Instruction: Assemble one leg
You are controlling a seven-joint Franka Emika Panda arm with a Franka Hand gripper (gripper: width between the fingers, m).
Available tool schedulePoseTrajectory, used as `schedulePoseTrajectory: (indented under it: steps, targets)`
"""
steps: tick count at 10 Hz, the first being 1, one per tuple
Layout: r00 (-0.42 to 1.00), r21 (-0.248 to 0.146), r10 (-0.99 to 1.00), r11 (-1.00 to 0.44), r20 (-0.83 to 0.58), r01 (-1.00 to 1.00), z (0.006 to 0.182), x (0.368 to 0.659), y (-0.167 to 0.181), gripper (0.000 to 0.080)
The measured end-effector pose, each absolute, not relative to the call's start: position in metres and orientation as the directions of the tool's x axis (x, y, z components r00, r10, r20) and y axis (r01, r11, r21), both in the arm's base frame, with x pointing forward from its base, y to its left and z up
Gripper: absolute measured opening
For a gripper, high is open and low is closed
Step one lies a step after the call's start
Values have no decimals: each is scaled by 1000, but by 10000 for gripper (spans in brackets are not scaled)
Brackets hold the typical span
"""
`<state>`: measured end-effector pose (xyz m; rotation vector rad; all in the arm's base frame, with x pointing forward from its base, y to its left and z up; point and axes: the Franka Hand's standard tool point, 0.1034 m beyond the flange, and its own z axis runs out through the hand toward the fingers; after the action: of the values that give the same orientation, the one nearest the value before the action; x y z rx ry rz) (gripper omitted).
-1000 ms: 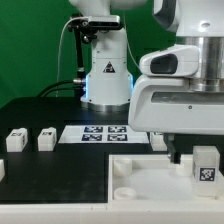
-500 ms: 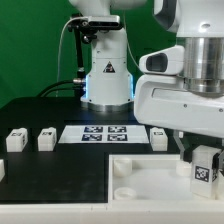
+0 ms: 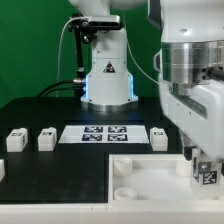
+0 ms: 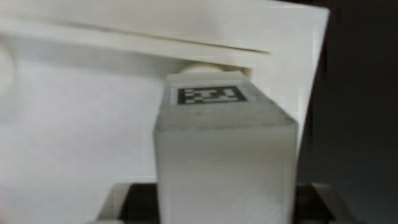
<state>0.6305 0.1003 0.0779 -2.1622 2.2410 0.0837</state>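
The gripper (image 3: 205, 160) hangs low over the large white tray (image 3: 150, 178) at the exterior view's right edge, with its dark fingers (image 3: 192, 154) closed narrowly around a leg (image 3: 205, 174), a small white block whose black-and-white marker faces the camera. The held leg sits just above the tray's surface, near the tray's corner on the exterior view's right; whether its base touches the tray cannot be told from here. In the wrist view the same leg (image 4: 222, 150) fills the middle as a tall grey-white column, its marker tag on the far end, and beyond it lies the pale face of the tray (image 4: 89, 120) with a raised rim edge running across.

Taking the tray as the landmark: a round corner socket (image 3: 124, 169) shows at its near corner toward the exterior view's left. Just behind the tray's far edge stands another leg (image 3: 159, 137). Behind the tray and further toward the exterior view's left lies the marker board (image 3: 103, 133), flat on the black table (image 3: 60, 180). Well to the left of the tray, two more legs (image 3: 45, 139) (image 3: 15, 141) stand side by side, apart from each other. The robot base (image 3: 106, 75) rises behind the marker board, far from the tray.
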Motion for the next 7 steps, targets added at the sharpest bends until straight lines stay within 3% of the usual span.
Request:
schedulePoseTrajectory:
  steps: [1, 2, 3, 4, 5, 6, 7]
  targets:
    - [-95, 31, -994, 94, -55, -995, 78, 630, 101, 294]
    - [-149, 36, -987, 148, -53, -988, 77, 629, 101, 351]
    - [-71, 31, -996, 69, -55, -997, 77, 629, 101, 489]
    - [-75, 32, -996, 73, -55, -997, 77, 629, 101, 489]
    - [-59, 31, -997, 57, -55, -998, 77, 629, 101, 619]
    - [149, 17, -987, -150, -54, -989, 76, 629, 100, 640]
    - [320, -30, -946, -319, -44, -947, 72, 629, 107, 640]
